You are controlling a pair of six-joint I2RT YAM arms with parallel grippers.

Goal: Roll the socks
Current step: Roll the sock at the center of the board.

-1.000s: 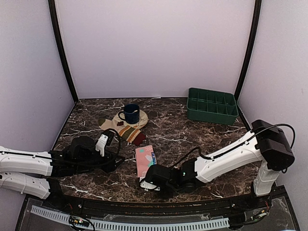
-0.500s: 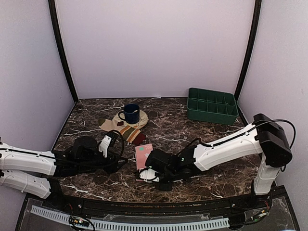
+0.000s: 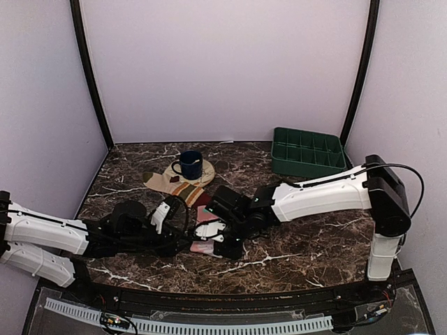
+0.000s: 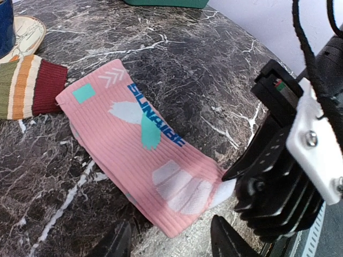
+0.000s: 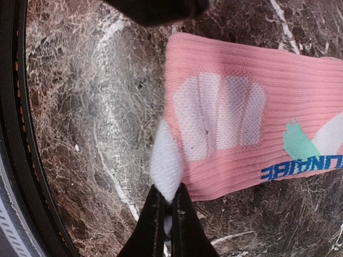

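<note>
A pink sock (image 3: 204, 231) with white and teal marks lies flat on the marble table, also in the left wrist view (image 4: 134, 139) and the right wrist view (image 5: 257, 118). My right gripper (image 3: 222, 241) (image 5: 165, 206) is shut on its white toe tip (image 5: 165, 160), which is lifted a little. My left gripper (image 3: 183, 237) (image 4: 170, 242) is open, its fingers (image 4: 115, 243) low by the sock's toe end, facing the right gripper (image 4: 273, 182). A striped sock (image 3: 190, 192) (image 4: 27, 85) lies just behind the pink one.
A blue mug (image 3: 188, 165) stands on a cream round plate (image 3: 162, 180) at the back left. A green compartment tray (image 3: 307, 153) sits at the back right. The table's black front rail (image 5: 16, 160) is close to the right gripper.
My right gripper has moved back from the front edge and left, holding the sock's toe. My left arm has slid right, up to the sock's toe end.
</note>
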